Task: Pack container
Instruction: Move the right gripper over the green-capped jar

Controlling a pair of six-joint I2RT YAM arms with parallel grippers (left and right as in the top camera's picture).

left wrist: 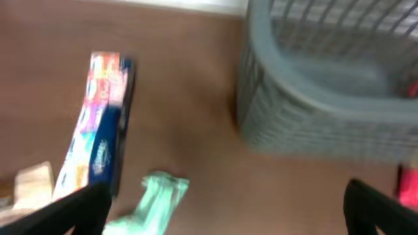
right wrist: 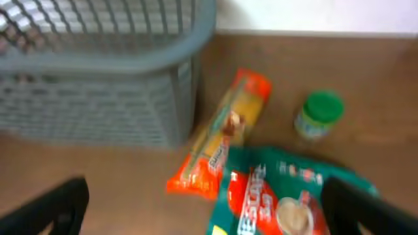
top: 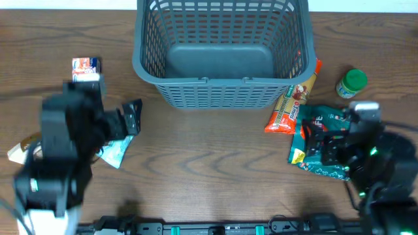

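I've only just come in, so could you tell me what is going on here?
Two robot arms are set to pack groceries into the basket, which is empty. The left arm hovers over a pale blue packet, the right arm over a green bag. Both have their jaws open and hold nothing. A box, an orange packet and a jar also lie on the table.

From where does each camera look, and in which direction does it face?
Overhead: above the table, facing straight down; left gripper and right gripper show.
Left wrist: on the left arm, facing the blue box; own fingers below.
Right wrist: on the right arm, facing the orange packet and jar; own fingers below.
Shared: all three see the container.
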